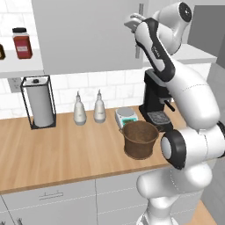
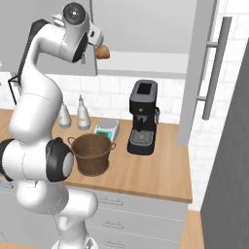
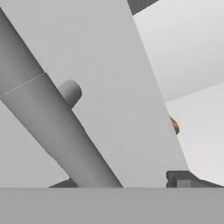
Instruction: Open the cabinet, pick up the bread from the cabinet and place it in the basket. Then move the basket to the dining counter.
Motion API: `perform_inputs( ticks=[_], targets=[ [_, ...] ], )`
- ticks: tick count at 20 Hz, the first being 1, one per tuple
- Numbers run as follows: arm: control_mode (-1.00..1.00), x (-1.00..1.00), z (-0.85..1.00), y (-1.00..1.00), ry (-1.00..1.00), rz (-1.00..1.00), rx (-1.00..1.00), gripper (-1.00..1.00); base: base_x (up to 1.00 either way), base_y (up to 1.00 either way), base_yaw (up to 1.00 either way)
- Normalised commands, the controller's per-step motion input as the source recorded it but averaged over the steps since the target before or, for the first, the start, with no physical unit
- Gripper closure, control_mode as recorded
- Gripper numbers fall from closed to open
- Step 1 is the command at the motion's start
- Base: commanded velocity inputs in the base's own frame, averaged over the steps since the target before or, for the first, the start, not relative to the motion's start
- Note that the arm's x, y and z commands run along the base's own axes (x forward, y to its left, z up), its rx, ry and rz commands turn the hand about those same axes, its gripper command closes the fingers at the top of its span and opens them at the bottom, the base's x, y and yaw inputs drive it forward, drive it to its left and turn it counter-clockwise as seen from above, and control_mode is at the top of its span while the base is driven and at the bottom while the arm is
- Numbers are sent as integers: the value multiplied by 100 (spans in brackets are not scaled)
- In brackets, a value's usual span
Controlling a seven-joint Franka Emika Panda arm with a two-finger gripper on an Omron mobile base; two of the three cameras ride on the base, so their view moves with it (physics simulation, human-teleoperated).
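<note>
Hovering at cabinet (image 1: 88, 35) handle (image 3: 52, 127), pincer (image 1: 132, 22) state unclear; no legible writing.

Arm raised high, elbow bent; claw (image 1: 132, 23) up top, jaw state unclear.

Matt, flat-painted grey cabinet (image 1: 88, 35) door with a smooth brushed-steel bar handle (image 3: 48, 127) just beside the fingers (image 3: 186, 178); below them, a smooth-sided, metal-looking basket (image 1: 140, 139) on a satin light-wood tabletop (image 1: 61, 154); glossy white tile wall (image 1: 110, 83).
</note>
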Motion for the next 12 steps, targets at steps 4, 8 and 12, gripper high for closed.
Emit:
perform_inputs(
  ticks=[4, 8, 12],
  targets=[
    [-100, 6, 0, 8, -10, 0, 0, 100, 0, 0, 0],
    [-100, -66, 9, 10, -2, 0, 0, 100, 0, 0, 0],
    [-100, -92, 13, 11, 0, 0, 0, 100, 0, 0, 0]
  ],
)
